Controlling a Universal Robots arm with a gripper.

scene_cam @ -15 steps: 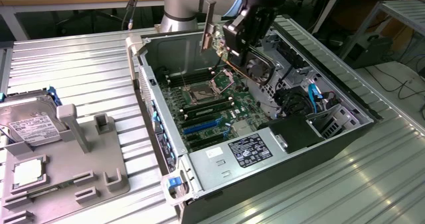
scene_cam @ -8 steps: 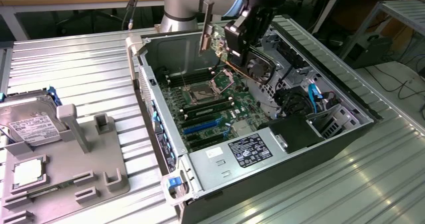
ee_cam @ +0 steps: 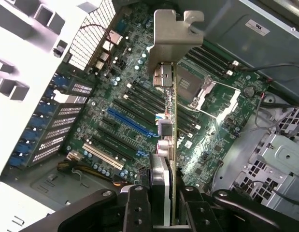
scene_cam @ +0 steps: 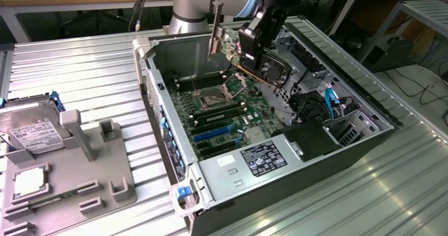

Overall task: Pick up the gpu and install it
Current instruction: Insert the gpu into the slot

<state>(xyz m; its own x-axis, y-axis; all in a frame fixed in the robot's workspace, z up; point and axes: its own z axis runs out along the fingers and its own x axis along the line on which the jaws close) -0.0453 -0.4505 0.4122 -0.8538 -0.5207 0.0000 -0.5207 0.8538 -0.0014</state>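
**Exterior view.** The claw (scene_cam: 255,39) hangs over the open computer case (scene_cam: 364,115), clamped on the gpu (scene_cam: 272,67), which touches no surface. The card is tilted. Its silver bracket (scene_cam: 215,29) stands upright on 1 side of the claw, and its black fan shroud sits lower on the other side. The motherboard (scene_cam: 224,107) lies flat on the case floor directly below the claw, well apart from the card. The blue slot (scene_cam: 210,135) lies below the claw but off toward the power-supply end of the board, not beneath the card. A hard drive (scene_cam: 31,133) rests on a grey fixture outside the case, well away from the claw.

**Wrist view.** The 2 fingers (ee_cam: 137,205) of the claw (ee_cam: 163,208) are closed on the gpu (ee_cam: 172,145), which is seen edge-on. Its long axis runs straight out from the claw and ends at the bracket (ee_cam: 176,34). The motherboard (ee_cam: 115,87) lies beyond the card. The blue slot (ee_cam: 127,122) appears on 1 side of the card's edge and the CPU socket (ee_cam: 200,89) on the other. The slot's long axis appears to run at an angle to the card's. Judged from both views, the card's edge is neither over the slot nor parallel to it.
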